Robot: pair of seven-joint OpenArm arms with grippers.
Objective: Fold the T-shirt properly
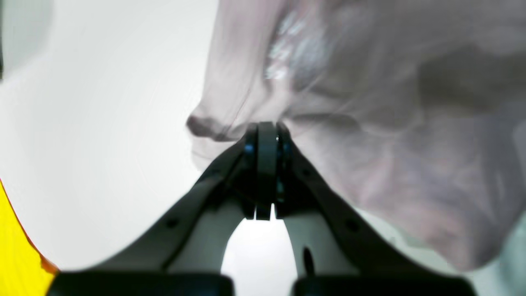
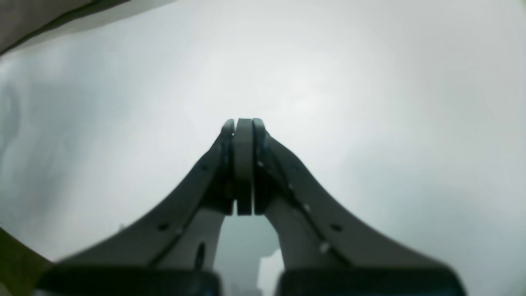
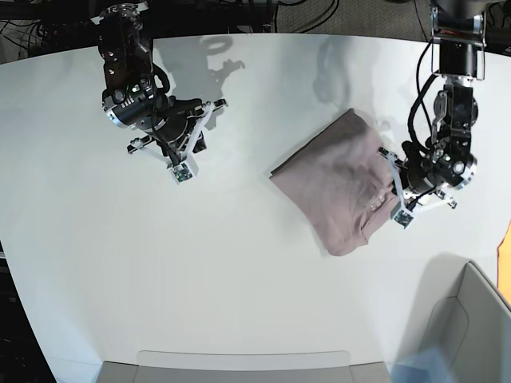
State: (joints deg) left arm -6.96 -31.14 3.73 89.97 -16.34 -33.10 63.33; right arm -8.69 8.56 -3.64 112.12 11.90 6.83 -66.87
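A dusty pink-mauve cotton T-shirt [image 3: 342,194] lies bunched and partly folded on the smooth white table [image 3: 239,279], toward the side of the left arm. The left gripper [image 1: 266,128] has its dark jaws pressed together, holding nothing above a soft, wrinkled edge of the cloth. The right gripper [image 2: 243,123] hangs well apart over bare tabletop, jaws pressed together on nothing. A grey bin [image 3: 471,319] sits at the table's near corner.
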